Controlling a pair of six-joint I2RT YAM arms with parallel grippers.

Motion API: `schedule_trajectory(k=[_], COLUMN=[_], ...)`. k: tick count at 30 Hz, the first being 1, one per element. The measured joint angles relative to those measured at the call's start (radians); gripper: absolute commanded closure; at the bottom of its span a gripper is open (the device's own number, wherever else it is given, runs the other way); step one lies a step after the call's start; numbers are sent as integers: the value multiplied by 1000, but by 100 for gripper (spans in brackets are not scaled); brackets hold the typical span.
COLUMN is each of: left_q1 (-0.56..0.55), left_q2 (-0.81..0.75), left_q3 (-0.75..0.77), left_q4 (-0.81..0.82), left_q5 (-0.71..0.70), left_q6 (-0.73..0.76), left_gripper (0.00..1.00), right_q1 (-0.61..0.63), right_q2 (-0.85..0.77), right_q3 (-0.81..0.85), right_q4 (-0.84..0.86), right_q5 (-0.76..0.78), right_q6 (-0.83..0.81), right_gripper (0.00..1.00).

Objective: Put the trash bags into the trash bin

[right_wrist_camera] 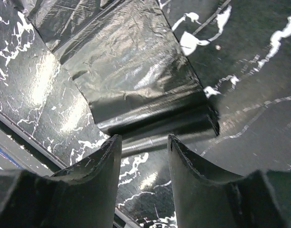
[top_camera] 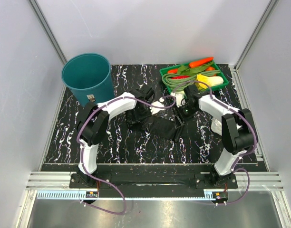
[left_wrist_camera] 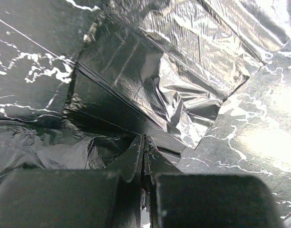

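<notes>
Thin, glossy black plastic film trash bags [top_camera: 157,127] lie on a black tabletop [top_camera: 112,147] veined with white marbling. At ten o'clock the round plastic trash bin [top_camera: 87,76] is teal. At one o'clock the shallow rectangular tray [top_camera: 225,80] is green.

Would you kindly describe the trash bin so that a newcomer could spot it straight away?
On the black, white-veined table, look to the far left corner, where the trash bin stands. It is a round teal bucket with an open top, the tallest thing there, unlike the shallow green vegetable tray at the far right.
</notes>
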Motion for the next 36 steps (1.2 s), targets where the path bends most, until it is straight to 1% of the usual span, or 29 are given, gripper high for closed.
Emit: schedule_trajectory(k=[6, 14, 20, 24, 29, 36], left_q1=[9, 23, 24, 28, 33, 48], left_q2=[0, -8, -14, -14, -15, -26], left_q3=[-59, -115, -125, -125, -129, -146], left_q4=[28, 61, 78, 80, 87, 98], left_q5=[5, 3, 3, 3, 3, 0], left_q6=[0, 0, 1, 1, 2, 11], left_gripper=[100, 100, 100, 100, 100, 100], right_q1=[34, 34, 34, 31, 13, -56], right_q2=[66, 48, -44, -87, -110, -109], right_q3=[2, -23, -105, -141, -163, -182], right_q4=[40, 65, 61, 29, -7, -32], right_q5=[-6, 31, 145, 229, 293, 366], right_q6=[28, 34, 2, -25, -47, -72], right_gripper=[53, 56, 58, 58, 57, 58])
